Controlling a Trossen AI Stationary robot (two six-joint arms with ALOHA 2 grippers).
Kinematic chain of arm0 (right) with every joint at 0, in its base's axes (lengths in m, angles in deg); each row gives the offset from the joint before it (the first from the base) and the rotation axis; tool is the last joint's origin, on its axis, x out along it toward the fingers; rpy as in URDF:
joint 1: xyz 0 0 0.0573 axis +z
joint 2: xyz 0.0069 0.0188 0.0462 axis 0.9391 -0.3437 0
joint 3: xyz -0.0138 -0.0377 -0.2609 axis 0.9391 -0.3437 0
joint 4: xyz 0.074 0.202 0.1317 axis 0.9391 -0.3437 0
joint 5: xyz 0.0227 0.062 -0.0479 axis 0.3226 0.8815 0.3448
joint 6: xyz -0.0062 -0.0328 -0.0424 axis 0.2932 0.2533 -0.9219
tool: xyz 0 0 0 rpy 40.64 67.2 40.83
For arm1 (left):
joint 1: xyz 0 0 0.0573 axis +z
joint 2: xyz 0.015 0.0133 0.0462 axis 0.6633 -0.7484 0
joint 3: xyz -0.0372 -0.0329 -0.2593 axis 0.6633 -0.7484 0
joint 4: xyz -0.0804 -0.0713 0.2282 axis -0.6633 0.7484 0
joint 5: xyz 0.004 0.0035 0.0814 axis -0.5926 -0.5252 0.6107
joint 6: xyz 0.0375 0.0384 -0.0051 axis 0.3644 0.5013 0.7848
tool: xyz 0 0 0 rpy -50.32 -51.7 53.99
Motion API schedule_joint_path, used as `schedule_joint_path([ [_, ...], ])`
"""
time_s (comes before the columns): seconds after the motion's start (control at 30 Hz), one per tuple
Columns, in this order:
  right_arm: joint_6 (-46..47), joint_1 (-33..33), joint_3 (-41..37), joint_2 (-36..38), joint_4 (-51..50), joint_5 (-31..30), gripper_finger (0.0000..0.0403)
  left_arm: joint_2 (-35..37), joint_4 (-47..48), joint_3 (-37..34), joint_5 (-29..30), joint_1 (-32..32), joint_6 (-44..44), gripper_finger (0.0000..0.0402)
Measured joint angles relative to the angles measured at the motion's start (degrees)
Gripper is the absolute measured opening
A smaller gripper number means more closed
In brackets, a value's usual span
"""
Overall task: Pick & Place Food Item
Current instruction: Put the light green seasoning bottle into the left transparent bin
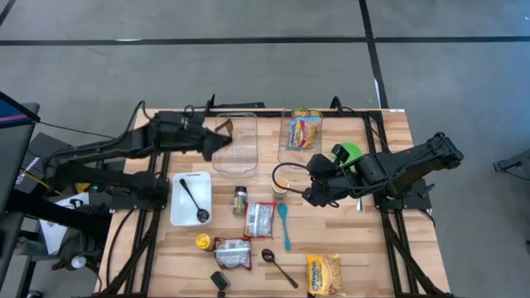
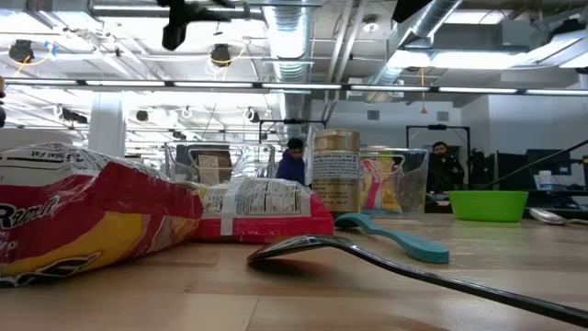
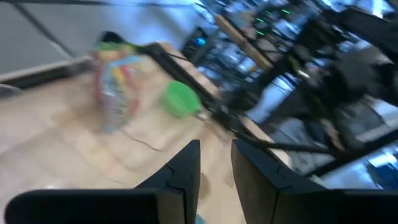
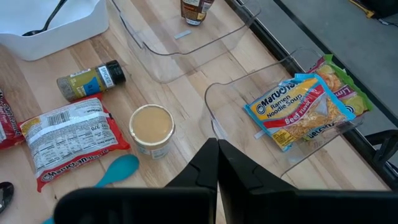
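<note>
The left hand (image 1: pixel 222 142) hangs over the clear bin (image 1: pixel 236 142) at the far side of the desk (image 1: pixel 364 257); in its wrist view its two dark fingers (image 3: pixel 184 171) stand a narrow gap apart with nothing visible between them; a small brown jar (image 4: pixel 196 9) shows in that bin, with a label too small to read. The right hand (image 1: pixel 308 192) is raised near the desk's middle, its fingers (image 4: pixel 214 163) pressed together and empty, just beside a round cup (image 4: pixel 152 127) with a tan lid.

In the second clear bin (image 4: pixel 273 118), to the right of the first, lie noodle packets (image 4: pixel 305 107); the top one reads "Maruchan Ramen Noodle Soup, Beef Flavor"; beneath it a green-edged packet shows only part of its print. Near the cup lies a spice bottle (image 4: pixel 92 79) on its side, its yellow label not readable; beside it a red and white packet (image 4: pixel 69 138) lies back up, with a nutrition panel and the figure "370"; a teal spoon (image 4: pixel 118 170) touches its corner.

A white tray (image 1: pixel 179 205) holds a black ladle (image 1: pixel 194 202); a green bowl (image 1: pixel 348 153) stands by the right arm; at the near edge lie another yellow noodle packet (image 1: pixel 323 274), a black spoon (image 1: pixel 278 266) and a yellow lid (image 1: pixel 203 241); in the low view a red packet (image 2: pixel 83 216) shows the letters "Ram".
</note>
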Motion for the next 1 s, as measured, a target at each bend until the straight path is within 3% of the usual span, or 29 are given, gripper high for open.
schedule_joint_path([
  [0.27, 0.0, 0.0, 0.0, 0.0, 0.0, 0.0, 0.0, -1.3, -3.5, 0.0, 0.1, -10.7, -6.5, 0.0085],
  [0.5, 0.0, 0.0, 0.0, 0.0, 0.0, 0.0, 0.0, -4.4, -4.3, 0.0, 2.0, -16.8, -18.8, 0.0085],
  [0.7, 0.0, 0.0, 0.0, 0.0, 0.0, 0.0, 0.0, -8.7, -2.3, 0.0, 3.2, -19.3, -22.9, 0.0085],
  [1.0, 0.0, 0.0, 0.0, 0.0, -0.2, 0.0, 0.0, -17.8, 10.4, 0.0, 3.6, -19.4, -33.0, 0.0085],
])
